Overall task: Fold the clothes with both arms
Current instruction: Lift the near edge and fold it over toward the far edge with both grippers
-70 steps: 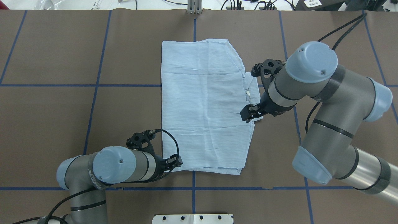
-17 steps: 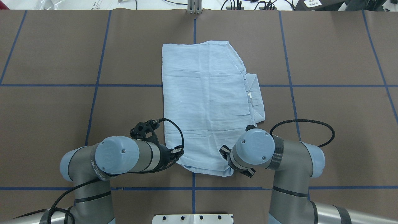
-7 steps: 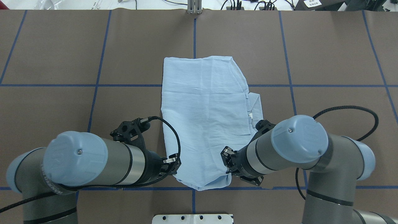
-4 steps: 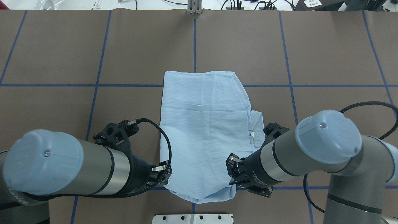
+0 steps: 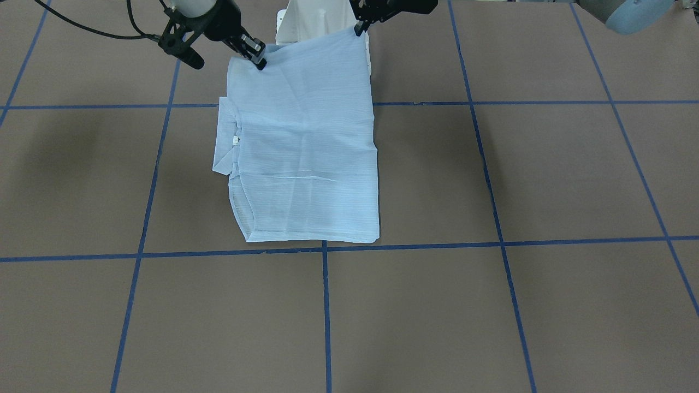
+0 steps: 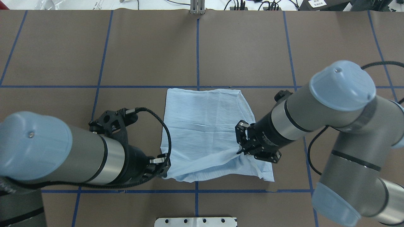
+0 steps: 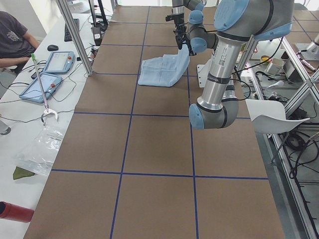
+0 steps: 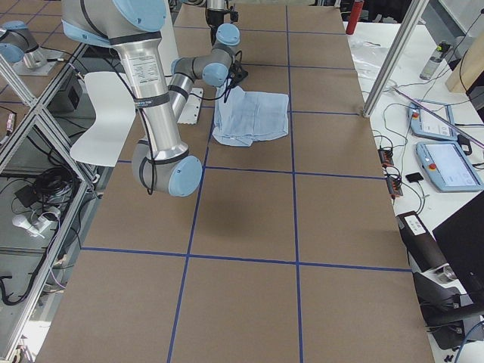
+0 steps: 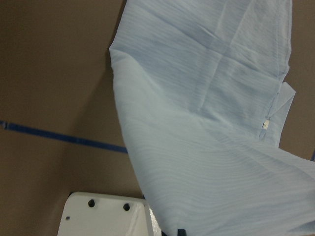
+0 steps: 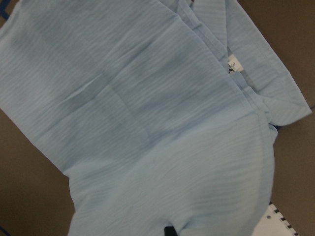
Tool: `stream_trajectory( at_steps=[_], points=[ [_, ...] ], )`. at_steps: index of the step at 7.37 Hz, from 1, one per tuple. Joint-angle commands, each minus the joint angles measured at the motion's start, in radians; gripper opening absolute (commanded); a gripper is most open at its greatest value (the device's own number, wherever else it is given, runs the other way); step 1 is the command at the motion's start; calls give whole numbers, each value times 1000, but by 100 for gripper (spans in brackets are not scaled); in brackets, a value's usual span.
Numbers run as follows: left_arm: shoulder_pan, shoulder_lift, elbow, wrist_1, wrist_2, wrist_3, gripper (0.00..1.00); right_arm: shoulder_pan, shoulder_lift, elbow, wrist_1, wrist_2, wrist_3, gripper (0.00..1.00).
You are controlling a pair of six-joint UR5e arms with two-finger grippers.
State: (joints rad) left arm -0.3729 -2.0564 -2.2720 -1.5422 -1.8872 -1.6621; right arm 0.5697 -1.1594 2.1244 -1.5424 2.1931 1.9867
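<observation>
Shirt edge pinched: left tool, right tool.

Both arms are the same build. Left arm and right arm: silver-grey tubes, brighter brushed metal towards the wrist, thin black bands round the segments. Joints end in light blue domed caps, with one small screw in each. Wrist ends are black. There's a black bracket on the left wrist, with a black braided cable looping off it. The right cable is the same type. Jaws are black, with a small silver tab beside them. White base plate has a row of dark holes.
</observation>
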Motion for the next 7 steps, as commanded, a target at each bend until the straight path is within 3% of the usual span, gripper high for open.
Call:
stream_trajectory(
  at_steps=[1, 2, 4, 5, 7],
  points=[
    [-93, -4, 220, -239, -3, 36, 0, 70, 69, -160, 4, -7, -121, 0],
    [-128, -4, 311, -324, -3, 36, 0, 87, 73, -196, 5, -10, -137, 0],
    [-187, -5, 513, -512, -1, 77, 0, 87, 203, -390, 14, -91, -189, 0],
    [-216, -7, 540, -542, -3, 79, 0, 87, 278, -520, 31, -101, -212, 0],
    [-233, -49, 590, -552, -3, 93, 0, 96, 290, -639, 160, -104, -221, 0]
  ],
)
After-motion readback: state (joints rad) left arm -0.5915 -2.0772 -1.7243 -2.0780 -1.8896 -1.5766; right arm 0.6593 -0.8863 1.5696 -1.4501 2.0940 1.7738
